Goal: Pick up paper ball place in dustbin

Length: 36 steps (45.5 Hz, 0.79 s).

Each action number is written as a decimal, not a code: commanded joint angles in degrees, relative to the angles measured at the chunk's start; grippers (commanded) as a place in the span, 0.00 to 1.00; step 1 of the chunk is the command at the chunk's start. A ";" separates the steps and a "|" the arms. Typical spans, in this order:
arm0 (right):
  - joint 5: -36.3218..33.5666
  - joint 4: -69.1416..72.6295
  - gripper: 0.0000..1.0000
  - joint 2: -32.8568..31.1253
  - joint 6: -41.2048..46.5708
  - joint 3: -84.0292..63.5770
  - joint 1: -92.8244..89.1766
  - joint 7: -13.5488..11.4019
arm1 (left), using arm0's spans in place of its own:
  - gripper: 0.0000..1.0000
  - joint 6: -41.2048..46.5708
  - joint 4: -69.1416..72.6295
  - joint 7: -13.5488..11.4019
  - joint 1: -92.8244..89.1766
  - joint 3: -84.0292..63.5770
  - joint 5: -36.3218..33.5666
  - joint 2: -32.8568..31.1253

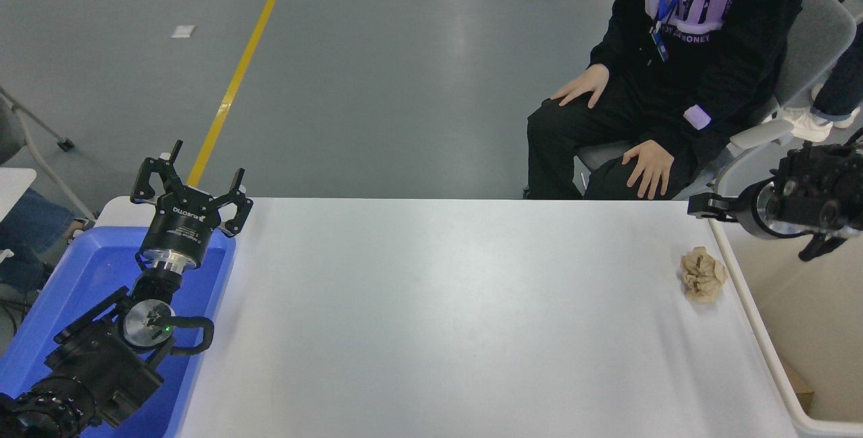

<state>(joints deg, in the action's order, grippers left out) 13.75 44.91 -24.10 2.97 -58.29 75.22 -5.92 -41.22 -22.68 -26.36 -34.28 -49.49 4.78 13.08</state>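
The paper ball [702,275], a crumpled tan wad, lies on the white table [438,317] near its right edge. The dustbin [754,330], a deep cream-white bin, stands against that edge, just right of the ball. My right gripper [708,207] comes in from the right edge and hangs over the bin's far corner, above and beyond the ball and apart from it. It holds nothing that I can see. My left gripper [191,178] is parked open and empty at the lower left.
A bright blue tray [87,276] sits under the left arm at the table's left edge. A person in black sits at the far right side, hands on knees [647,165]. A small brown item lies in the bin's bottom [799,389].
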 commanded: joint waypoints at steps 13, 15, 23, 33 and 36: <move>-0.21 -14.67 1.00 3.79 -1.92 12.67 -15.10 -0.06 | 0.98 0.00 0.00 0.00 0.00 -0.08 0.06 0.02; -0.21 -16.43 1.00 4.67 -1.92 12.94 -16.24 -0.06 | 0.98 0.00 0.00 0.00 0.00 -0.08 0.06 -0.07; 0.58 -19.16 1.00 6.17 -2.01 12.94 -19.06 -0.06 | 0.98 0.00 0.00 0.00 0.00 0.01 0.06 0.02; 1.02 -21.00 1.00 6.78 -4.56 12.94 -21.08 0.03 | 0.98 0.00 0.00 0.00 0.00 0.01 0.06 -0.07; 1.54 -22.06 1.00 7.05 -4.91 12.94 -21.87 0.03 | 0.98 0.00 0.00 0.00 0.00 0.01 0.06 0.02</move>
<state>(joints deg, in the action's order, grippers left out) 14.43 25.98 -18.14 -0.27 -45.87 56.21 -5.94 -41.22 -22.68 -26.37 -34.27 -49.52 4.83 13.08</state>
